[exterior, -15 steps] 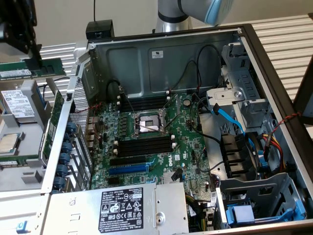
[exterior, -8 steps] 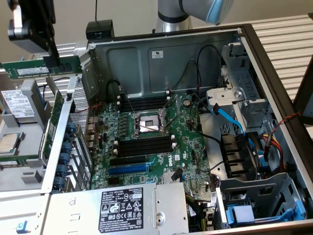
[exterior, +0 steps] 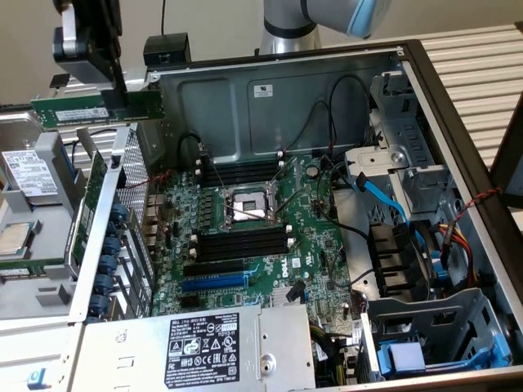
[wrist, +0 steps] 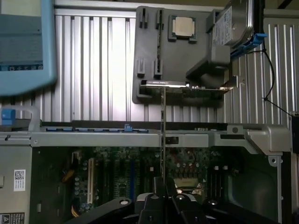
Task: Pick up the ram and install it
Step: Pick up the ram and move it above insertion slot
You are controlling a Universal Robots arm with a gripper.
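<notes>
Exterior view: fingers [exterior: 117, 85] clamp ram [exterior: 73, 113] horiz., above PC case rim [exterior: 278, 62].

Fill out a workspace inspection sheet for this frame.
Surface: ribbed metal table, open PC case on it.
Job's things: ram held level in the air by the case's edge; black slots look empty.
Clutter: grey tray with CPU and hard drive.
Gripper: jaws shut on ram.
Cables: blue cable, black wires inside case.
Surroundings: arm base behind case, plain wall.
</notes>
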